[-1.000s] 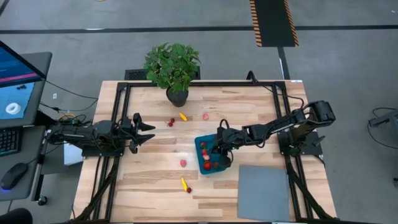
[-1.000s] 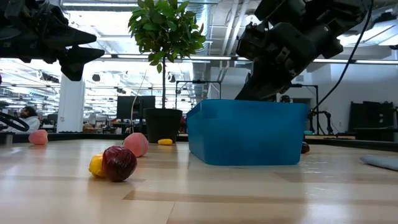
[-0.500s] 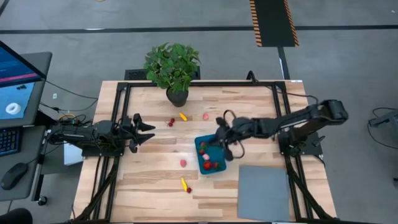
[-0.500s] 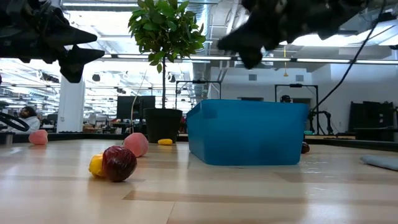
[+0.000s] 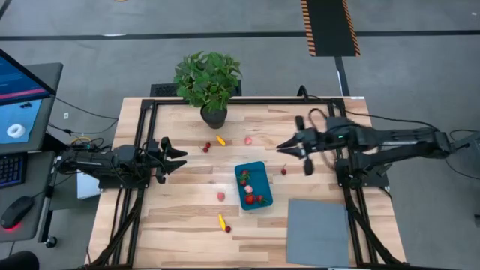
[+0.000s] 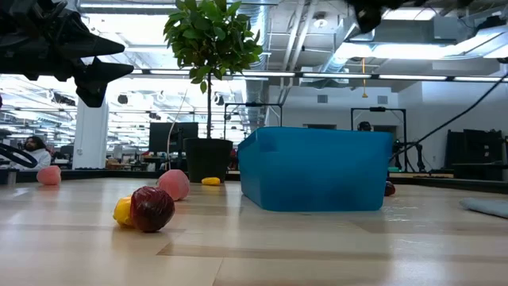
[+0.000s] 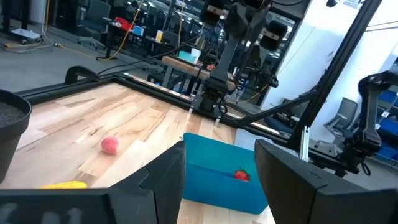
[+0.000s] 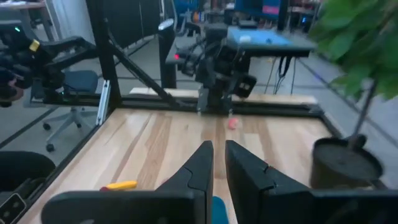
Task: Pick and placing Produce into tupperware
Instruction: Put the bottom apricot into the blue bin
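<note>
between picks: right pincer (image 5: 285, 148) empty, nearly shut, just beyond small teal-blue plastic tub (image 5: 253, 186).
left pincer (image 5: 180, 158) wide, idle. next: draw right arm back, leaving tiny dark-red piece (image 5: 283, 172) beside tub; others scattered on wooden surface (image 5: 180, 210).

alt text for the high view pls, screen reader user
Overhead view of a wooden table with a small blue tupperware near its middle holding several red produce pieces. The right gripper hovers beyond the tub, fingers nearly together; the left gripper waits open at the left edge. More pieces lie loose; a potted plant stands behind.
</note>
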You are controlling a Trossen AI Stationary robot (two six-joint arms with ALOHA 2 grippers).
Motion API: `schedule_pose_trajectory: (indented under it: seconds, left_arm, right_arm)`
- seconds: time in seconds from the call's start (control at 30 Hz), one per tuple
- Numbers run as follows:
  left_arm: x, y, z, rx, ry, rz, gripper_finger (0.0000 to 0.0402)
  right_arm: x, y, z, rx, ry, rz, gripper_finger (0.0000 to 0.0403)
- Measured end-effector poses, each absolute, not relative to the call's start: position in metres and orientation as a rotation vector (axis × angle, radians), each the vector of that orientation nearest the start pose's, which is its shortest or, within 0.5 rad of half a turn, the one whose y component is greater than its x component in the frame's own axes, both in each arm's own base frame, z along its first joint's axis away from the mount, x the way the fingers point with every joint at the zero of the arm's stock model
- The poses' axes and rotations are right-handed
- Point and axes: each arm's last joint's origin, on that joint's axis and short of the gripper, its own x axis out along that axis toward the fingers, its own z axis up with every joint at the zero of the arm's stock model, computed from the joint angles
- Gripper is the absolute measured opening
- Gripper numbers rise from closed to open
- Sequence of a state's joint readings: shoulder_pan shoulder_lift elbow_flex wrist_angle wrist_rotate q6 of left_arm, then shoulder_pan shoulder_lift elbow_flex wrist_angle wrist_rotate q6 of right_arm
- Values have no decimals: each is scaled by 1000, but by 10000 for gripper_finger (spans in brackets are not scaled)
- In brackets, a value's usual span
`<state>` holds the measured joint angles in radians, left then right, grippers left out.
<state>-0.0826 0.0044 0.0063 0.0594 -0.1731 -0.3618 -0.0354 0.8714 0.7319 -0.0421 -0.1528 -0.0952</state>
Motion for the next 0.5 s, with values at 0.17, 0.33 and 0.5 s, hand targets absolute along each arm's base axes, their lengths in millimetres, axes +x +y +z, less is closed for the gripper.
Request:
schedule_pose_trajectory:
  seconds: [0.17, 0.33, 0.5]
  left_arm:
    - [97, -3, 171, -369, -77, 79, 180]
    - [97, -3, 171, -369, -78, 80, 180]
    - [97, -3, 171, -369, -78, 82, 180]
  right_arm:
    - [158, -8, 331, -101, 103, 82, 66]
    - [127, -12, 329, -91, 46, 29, 66]
    - [104, -12, 305, -31, 13, 1, 66]
